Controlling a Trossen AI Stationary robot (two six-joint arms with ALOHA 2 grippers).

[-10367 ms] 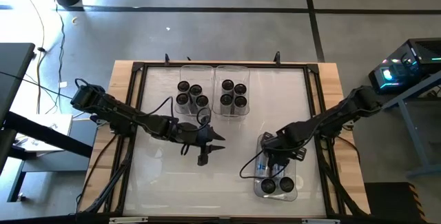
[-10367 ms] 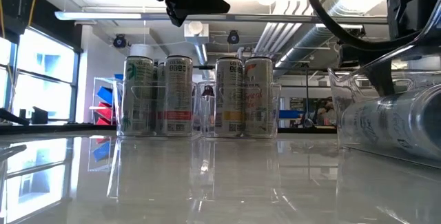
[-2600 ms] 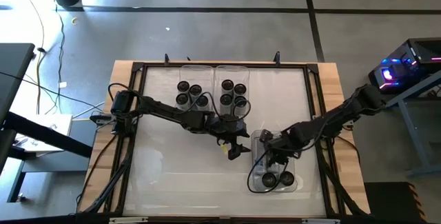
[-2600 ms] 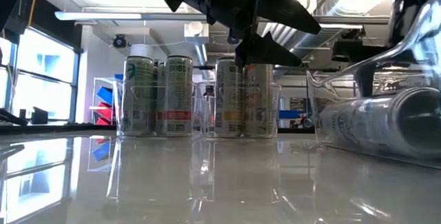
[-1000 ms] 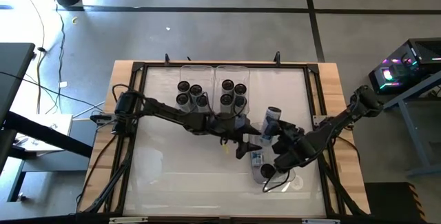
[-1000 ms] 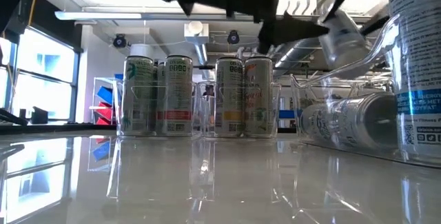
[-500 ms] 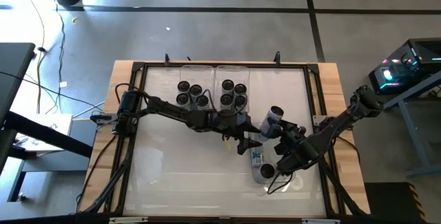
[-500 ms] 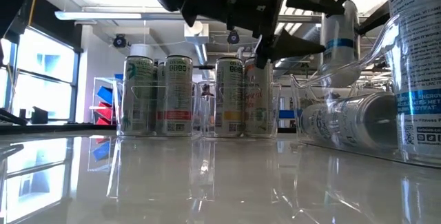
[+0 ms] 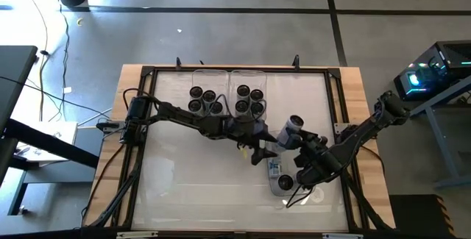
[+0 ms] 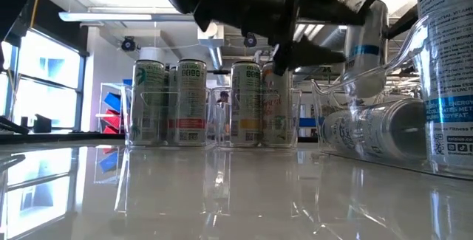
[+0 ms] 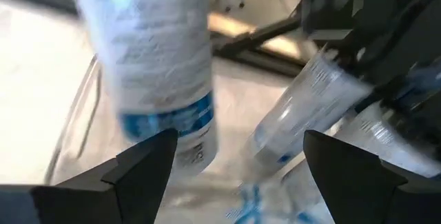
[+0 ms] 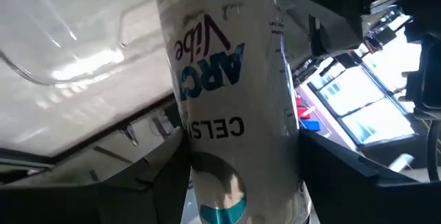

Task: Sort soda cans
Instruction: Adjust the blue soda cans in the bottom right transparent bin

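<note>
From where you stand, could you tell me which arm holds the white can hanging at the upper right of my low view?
Observer: The right claw holds that white can, per the high view.
Operator: Thanks; is the left claw shut?
Observer: No, its wrist view shows the left claw open, facing the can.
Operator: Where's the near bin?
Observer: From above, the clear bin lies just frontward of the can.

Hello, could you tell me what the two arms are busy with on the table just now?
The right claw holds a slim white-and-blue soda can lifted above the near clear plastic bin, where other cans lie. The left claw, open, reaches in beside that can. Two far clear bins hold upright cans, grouped by kind.
</note>
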